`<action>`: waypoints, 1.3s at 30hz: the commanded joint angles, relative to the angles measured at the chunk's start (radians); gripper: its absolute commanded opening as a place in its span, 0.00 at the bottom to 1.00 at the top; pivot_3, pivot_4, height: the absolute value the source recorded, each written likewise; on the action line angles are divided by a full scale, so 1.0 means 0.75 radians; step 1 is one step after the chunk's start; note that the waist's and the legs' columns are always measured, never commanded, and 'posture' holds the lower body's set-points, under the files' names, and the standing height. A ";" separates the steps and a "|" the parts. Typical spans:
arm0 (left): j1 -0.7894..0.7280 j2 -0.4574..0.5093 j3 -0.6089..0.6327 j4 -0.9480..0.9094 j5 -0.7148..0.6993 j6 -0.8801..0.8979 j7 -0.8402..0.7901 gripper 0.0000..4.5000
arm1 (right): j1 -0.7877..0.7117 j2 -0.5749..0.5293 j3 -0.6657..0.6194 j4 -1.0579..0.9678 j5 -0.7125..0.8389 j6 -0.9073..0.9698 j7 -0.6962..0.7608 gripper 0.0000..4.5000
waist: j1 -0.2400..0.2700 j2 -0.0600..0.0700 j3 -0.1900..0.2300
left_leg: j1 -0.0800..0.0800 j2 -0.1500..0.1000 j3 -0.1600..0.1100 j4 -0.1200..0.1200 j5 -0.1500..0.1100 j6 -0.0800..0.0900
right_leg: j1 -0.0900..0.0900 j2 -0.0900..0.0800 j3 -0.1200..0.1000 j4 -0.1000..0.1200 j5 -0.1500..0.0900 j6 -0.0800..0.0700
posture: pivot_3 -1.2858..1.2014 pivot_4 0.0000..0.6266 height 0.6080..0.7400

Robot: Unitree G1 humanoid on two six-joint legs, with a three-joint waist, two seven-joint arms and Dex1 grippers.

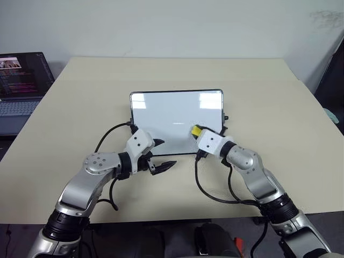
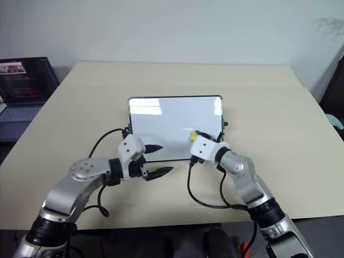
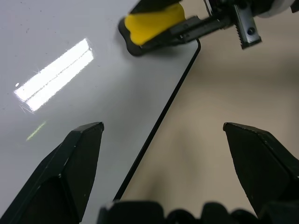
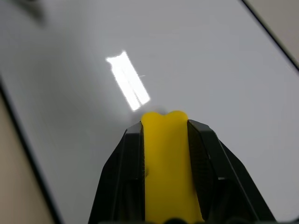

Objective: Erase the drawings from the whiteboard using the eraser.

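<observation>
Left hand (image 1: 159,156) spread — right hand (image 1: 198,130) clamped.

Silver-grey jointed left arm (image 1: 88,180) and right arm (image 1: 252,172), white wrist blocks, black pointed fingers, black looping cables.

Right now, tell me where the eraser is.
The eraser is clamped in the right gripper, over the whiteboard's right part near its front edge, in the head views.
</observation>
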 commanded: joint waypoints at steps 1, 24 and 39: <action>-0.011 -0.002 0.038 -0.057 -0.026 -0.008 0.000 1.00 | -0.029 -0.004 -0.053 0.002 -0.018 0.008 -0.043 0.22 | 0.000 0.000 0.000 | 0.000 0.000 0.000 0.000 0.000 0.000 | 0.000 0.000 0.000 0.000 0.000 0.000 | 0.52 0.24 1.00; -0.014 -0.002 0.037 -0.054 -0.027 -0.007 -0.003 1.00 | 0.020 -0.094 -0.073 0.017 -0.072 0.090 0.001 0.22 | 0.000 -0.001 -0.001 | 0.002 0.000 0.000 0.001 0.001 0.000 | 0.001 0.000 0.000 0.000 0.001 -0.002 | 0.52 0.24 1.00; -0.010 0.005 0.039 -0.053 -0.031 -0.013 -0.005 1.00 | 0.124 -0.078 0.060 -0.091 -0.068 0.155 0.182 0.22 | -0.004 -0.002 -0.002 | 0.003 0.001 0.000 0.001 0.001 0.000 | 0.002 0.001 0.000 0.001 0.001 -0.002 | 0.52 0.24 1.00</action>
